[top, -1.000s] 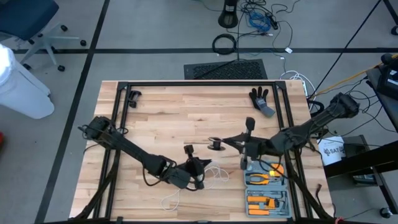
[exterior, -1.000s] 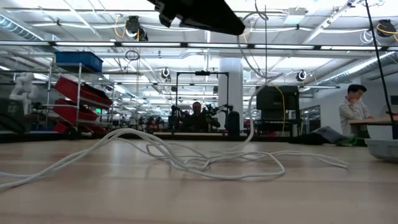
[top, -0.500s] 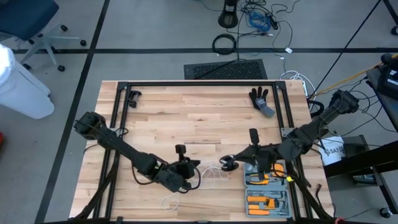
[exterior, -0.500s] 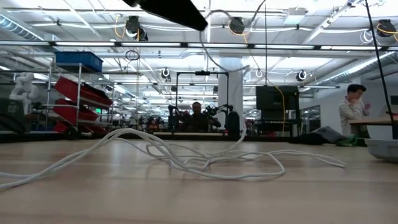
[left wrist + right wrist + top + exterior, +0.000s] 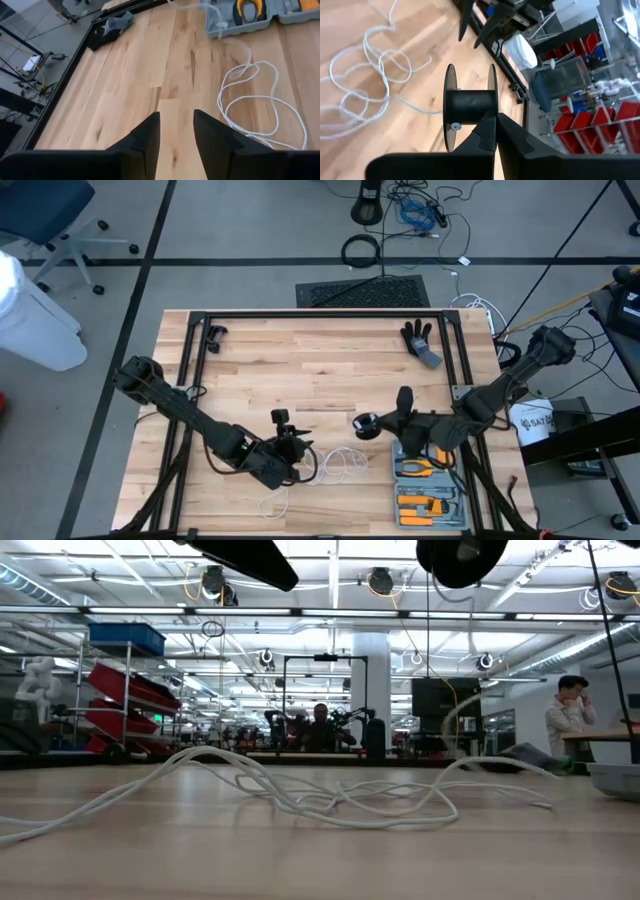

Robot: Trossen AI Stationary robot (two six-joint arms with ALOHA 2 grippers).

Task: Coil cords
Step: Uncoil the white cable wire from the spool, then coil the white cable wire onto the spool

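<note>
The thin white cord (image 5: 335, 465) lies in loose loops on the wooden table near its front edge (image 5: 300, 795). One strand (image 5: 447, 735) rises to the small black reel (image 5: 365, 424), which my right gripper (image 5: 383, 426) holds above the table. The reel is in the middle of the right wrist view (image 5: 470, 107). My left gripper (image 5: 176, 125) is open with nothing between its fingers. It hovers just left of the loops (image 5: 287, 444), and they show beside it in its wrist view (image 5: 250, 100). My right gripper pinches the rim of one of the reel's two flanges (image 5: 492, 107) between its shut fingers, coming from the table's right and slanting a little down. The reel is lifted clear of the table with its axle nearer upright than level. The cord leaves the hub (image 5: 427, 111) slack.
A grey tool case (image 5: 430, 480) with orange-handled pliers lies at the front right, close to the loops. A black glove (image 5: 420, 340) lies at the back right and a small black clip (image 5: 213, 335) at the back left. Black frame rails (image 5: 190, 380) border the table.
My left gripper has drawn back toward the table's left edge, and the strand that rose to it now lies with the loops. My right gripper has carried the reel toward the near edge, then a little back. A strand now rises from the table to the reel.
</note>
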